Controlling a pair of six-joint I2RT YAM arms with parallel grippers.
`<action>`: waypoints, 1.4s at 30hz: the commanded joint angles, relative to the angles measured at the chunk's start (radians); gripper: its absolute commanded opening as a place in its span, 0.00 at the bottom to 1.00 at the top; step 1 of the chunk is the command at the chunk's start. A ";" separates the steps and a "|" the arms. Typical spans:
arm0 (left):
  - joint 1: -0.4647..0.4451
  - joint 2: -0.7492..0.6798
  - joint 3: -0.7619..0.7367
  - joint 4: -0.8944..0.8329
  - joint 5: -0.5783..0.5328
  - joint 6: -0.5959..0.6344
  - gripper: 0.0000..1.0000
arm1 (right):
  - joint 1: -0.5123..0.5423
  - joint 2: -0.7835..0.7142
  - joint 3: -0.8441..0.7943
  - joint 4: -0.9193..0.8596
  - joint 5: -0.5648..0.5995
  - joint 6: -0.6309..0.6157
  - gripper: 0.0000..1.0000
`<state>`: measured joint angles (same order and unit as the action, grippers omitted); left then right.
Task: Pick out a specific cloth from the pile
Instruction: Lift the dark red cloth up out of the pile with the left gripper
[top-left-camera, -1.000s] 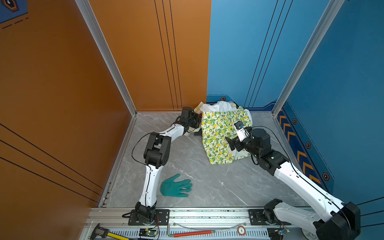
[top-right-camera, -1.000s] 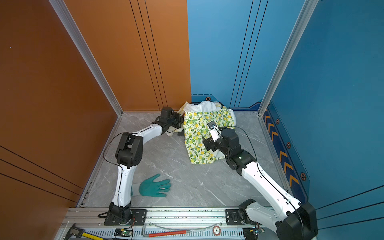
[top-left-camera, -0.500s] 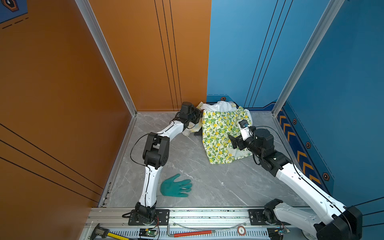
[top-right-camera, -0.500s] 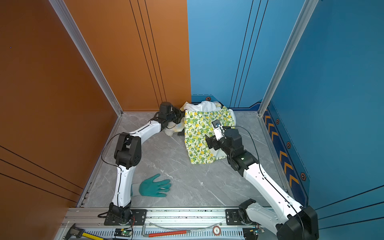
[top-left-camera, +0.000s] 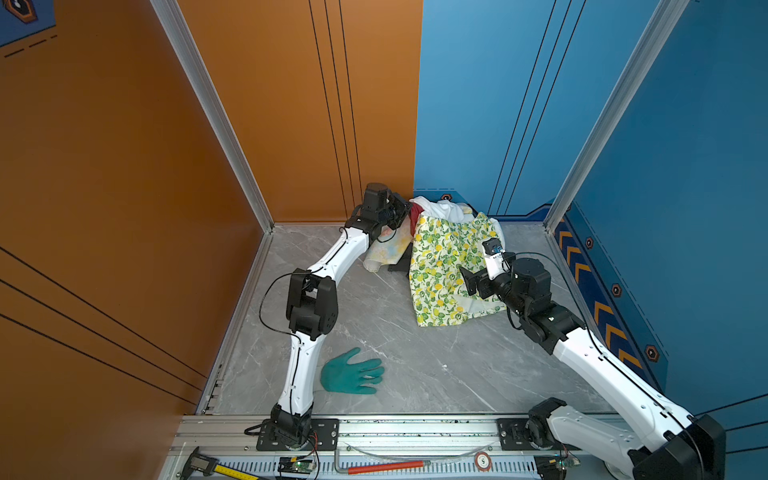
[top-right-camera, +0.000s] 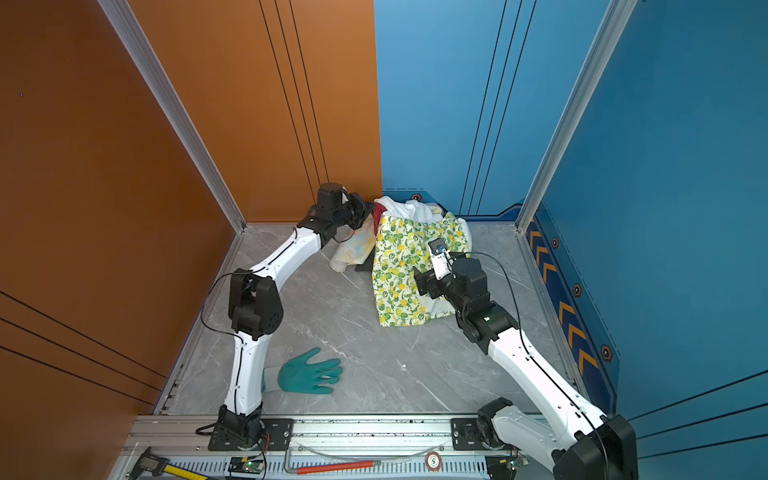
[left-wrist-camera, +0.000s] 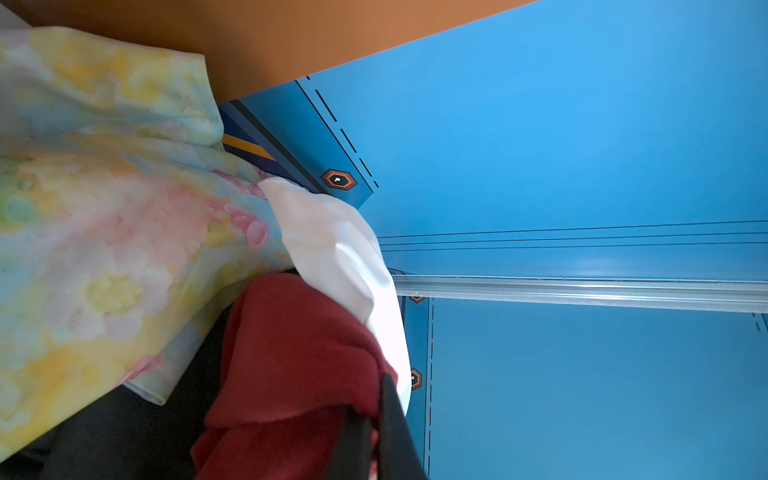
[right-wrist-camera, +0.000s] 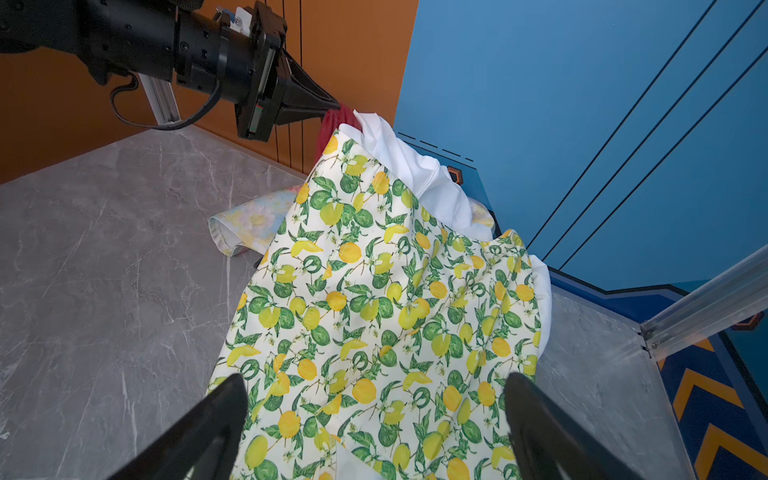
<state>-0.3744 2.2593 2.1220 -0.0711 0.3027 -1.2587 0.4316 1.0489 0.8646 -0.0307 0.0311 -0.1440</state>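
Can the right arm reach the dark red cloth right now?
Probably not directly: the dark red cloth shows only as a sliver beyond the lemon-print cloth and white cloth, which lie between, and the left pincer is shut on it. The right pincer is open.

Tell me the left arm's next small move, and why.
Probably raise the left gripper slowly further up above the pile, jaws kept shut. It is shut on the dark red cloth, whose rest lies tucked beneath the white cloth and the lemon-print cloth; a gentle pull should slide it free.
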 joint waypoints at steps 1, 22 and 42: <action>-0.004 -0.017 0.092 -0.029 -0.009 0.079 0.00 | -0.011 -0.025 -0.012 0.026 0.022 0.033 0.97; -0.038 0.001 0.393 -0.166 0.055 0.264 0.00 | -0.077 0.051 0.085 -0.060 0.088 0.161 0.95; -0.014 -0.082 0.512 -0.264 0.066 0.455 0.00 | -0.092 0.072 0.077 -0.056 0.059 0.217 0.95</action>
<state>-0.4019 2.2566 2.6061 -0.3588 0.3477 -0.8696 0.3458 1.1149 0.9234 -0.0708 0.0834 0.0536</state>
